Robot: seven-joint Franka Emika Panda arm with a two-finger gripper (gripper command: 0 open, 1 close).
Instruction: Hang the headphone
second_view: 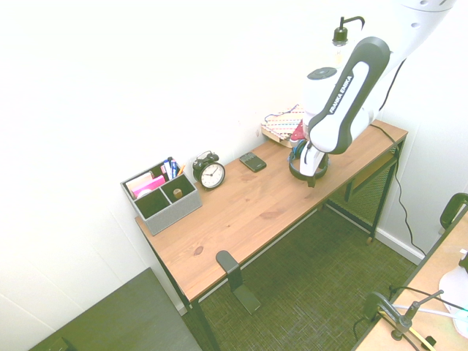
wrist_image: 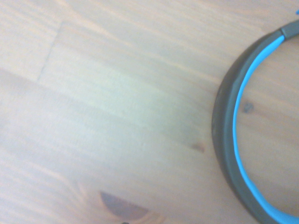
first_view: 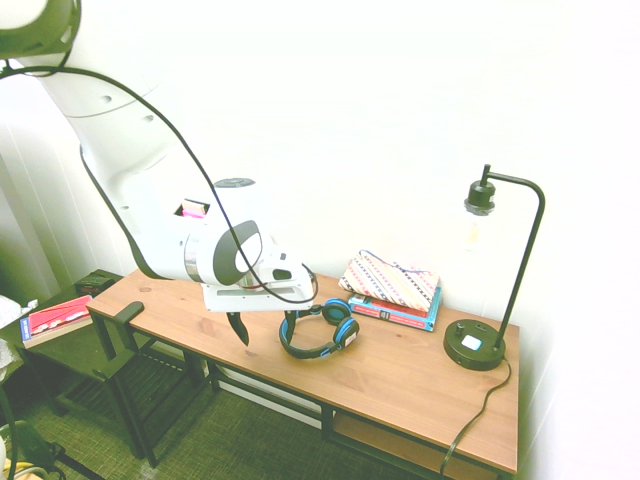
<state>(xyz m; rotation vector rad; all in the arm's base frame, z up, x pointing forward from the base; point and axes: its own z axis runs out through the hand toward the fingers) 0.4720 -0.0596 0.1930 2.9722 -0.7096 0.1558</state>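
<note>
The headphone (first_view: 345,332) lies flat on the wooden table (first_view: 420,385), its blue and black headband curving toward the front edge and its ear cups toward the wall. My gripper (first_view: 263,325) hangs low over the table just beside the headband, open, with nothing between its fingers. From the other side the arm hides most of the headphone (second_view: 298,172), and the gripper (second_view: 311,177) points down at it. Close up, the wrist view shows an arc of the headband (wrist_image: 227,140) on bare wood. A black hook (first_view: 128,312) sticks out at the table's end; it also shows as the hook (second_view: 227,263) on the front edge.
A black desk lamp (first_view: 478,345) stands at the far end, and a patterned pouch on books (first_view: 392,285) lies by the wall. An alarm clock (second_view: 210,172), a grey organizer (second_view: 161,196) and a small dark object (second_view: 253,161) sit along the wall.
</note>
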